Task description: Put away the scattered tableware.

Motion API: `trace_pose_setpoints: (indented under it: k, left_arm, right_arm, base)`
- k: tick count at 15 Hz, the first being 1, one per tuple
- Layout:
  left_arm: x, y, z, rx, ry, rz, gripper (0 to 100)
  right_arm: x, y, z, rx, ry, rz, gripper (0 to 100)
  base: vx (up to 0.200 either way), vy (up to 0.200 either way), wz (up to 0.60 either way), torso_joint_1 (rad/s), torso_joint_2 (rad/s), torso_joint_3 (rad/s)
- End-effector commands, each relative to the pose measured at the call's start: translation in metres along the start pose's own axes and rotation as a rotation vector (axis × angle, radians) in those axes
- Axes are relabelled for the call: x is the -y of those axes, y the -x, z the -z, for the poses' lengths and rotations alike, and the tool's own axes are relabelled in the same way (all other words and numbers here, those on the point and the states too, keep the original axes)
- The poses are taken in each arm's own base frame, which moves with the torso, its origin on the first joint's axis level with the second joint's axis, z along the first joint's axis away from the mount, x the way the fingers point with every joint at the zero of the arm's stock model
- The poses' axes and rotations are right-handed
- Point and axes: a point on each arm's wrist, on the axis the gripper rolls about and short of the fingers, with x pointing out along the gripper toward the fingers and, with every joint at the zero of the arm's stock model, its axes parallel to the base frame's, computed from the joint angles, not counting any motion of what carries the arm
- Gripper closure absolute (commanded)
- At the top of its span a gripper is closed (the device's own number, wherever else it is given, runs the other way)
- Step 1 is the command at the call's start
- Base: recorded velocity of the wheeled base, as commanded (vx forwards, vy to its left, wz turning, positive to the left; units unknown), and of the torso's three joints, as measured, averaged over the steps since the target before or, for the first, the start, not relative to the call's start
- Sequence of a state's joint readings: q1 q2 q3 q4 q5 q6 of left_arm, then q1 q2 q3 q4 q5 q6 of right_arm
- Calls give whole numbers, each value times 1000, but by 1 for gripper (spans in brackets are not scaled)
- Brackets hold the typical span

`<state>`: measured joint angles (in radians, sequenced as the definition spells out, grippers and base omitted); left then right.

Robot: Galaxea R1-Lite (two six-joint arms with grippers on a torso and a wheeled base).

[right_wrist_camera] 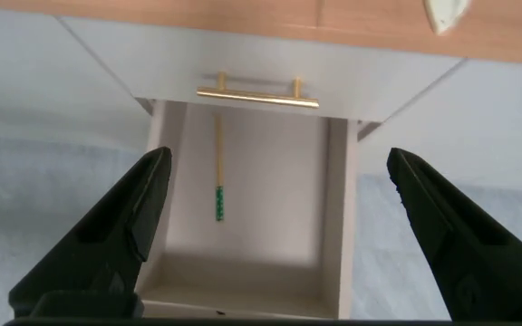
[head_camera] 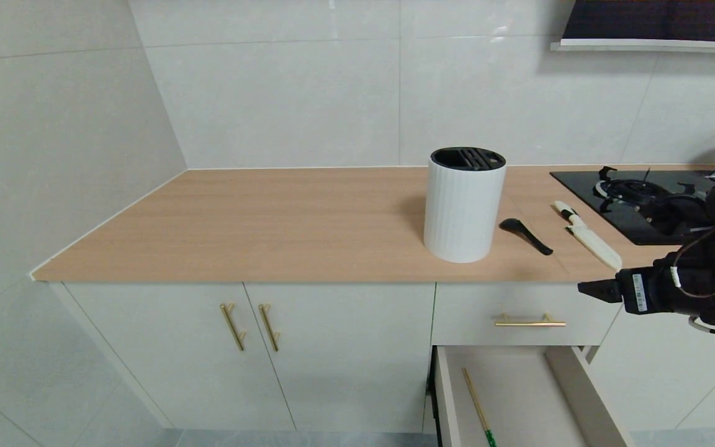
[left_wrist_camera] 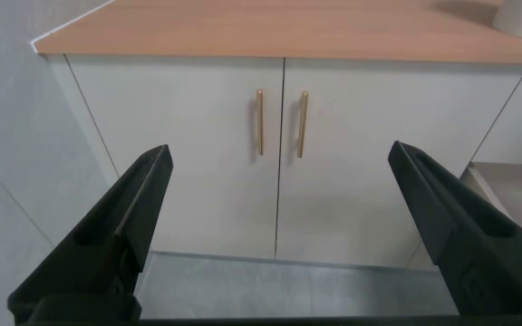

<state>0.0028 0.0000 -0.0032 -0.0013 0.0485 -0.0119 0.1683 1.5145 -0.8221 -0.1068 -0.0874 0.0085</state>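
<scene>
Left out on the light wooden countertop [head_camera: 270,223]: a short black plastic spoon [head_camera: 525,235] and a cream-white knife [head_camera: 586,236], both lying flat, near each other but apart, between a white ribbed cylindrical holder with a black slotted top [head_camera: 464,211] and a black glass gas hob [head_camera: 637,198]. Stowed already in the pulled-out white lower drawer [head_camera: 587,397]: one slim wooden chopstick with a green tip [head_camera: 476,406].

Caught the right gripper [head_camera: 588,290] out in front of the counter edge, below the knife's tip and above the drawer, spread wide with nothing between its fingers. Caught the left gripper [left_wrist_camera: 279,149] just as wide and just as bare, facing the white double cabinet doors with brass bar handles [left_wrist_camera: 279,122] beneath the counter.

Judged both utensils light and stiff, lying low against the board and likely to skid on smooth wood under a clumsy pinch. Reckoned the knife best taken across its handle at the far end, well back from the edge, the pale blade possibly ceramic and so brittle if dropped. Reckoned the spoon best pinched on its straight stem rather than on the rounded bowl, with the holder close beside it and easily knocked.
</scene>
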Motion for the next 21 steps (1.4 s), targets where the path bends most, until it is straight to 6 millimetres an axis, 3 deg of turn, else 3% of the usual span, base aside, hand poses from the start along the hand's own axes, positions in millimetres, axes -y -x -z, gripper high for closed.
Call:
trace_pose_setpoints:
  k: [1, 3, 5, 6, 9, 10, 14, 21]
  left_arm:
    - [0, 0, 0, 0, 0, -1, 0]
    - [0, 0, 0, 0, 0, -1, 0]
    - [0, 0, 0, 0, 0, -1, 0]
    - [0, 0, 0, 0, 0, -1, 0]
    - [0, 0, 0, 0, 0, -1, 0]
    - [0, 0, 0, 0, 0, -1, 0]
    - [0, 0, 0, 0, 0, -1, 0]
    - [0, 0, 0, 0, 0, -1, 0]
  right_arm:
    - [9, -19, -24, 35, 18, -19, 0]
    - [15, -38, -50, 81, 47, -41, 0]
    - [20, -56, -61, 91, 80, -80, 0]
    - [27, -79, -67, 89, 98, -109, 0]
    - [40, -115, -70, 77, 128, -142, 0]
    - [47, -136, -71, 71, 146, -133, 0]
    - [50, -185, -67, 50, 148, -135, 0]
    - [48, -215, -62, 43, 150, -162, 0]
  base:
    - [0, 0, 0, 0, 0, 0]
    - [0, 0, 0, 0, 0, 0]
    - [0, 0, 0, 0, 0, 0]
    - [0, 0, 0, 0, 0, 0]
    - [0, 0, 0, 0, 0, 0]
    - [0, 0, 0, 0, 0, 0]
    - [0, 0, 0, 0, 0, 0]
    - [0, 0, 0, 0, 0, 0]
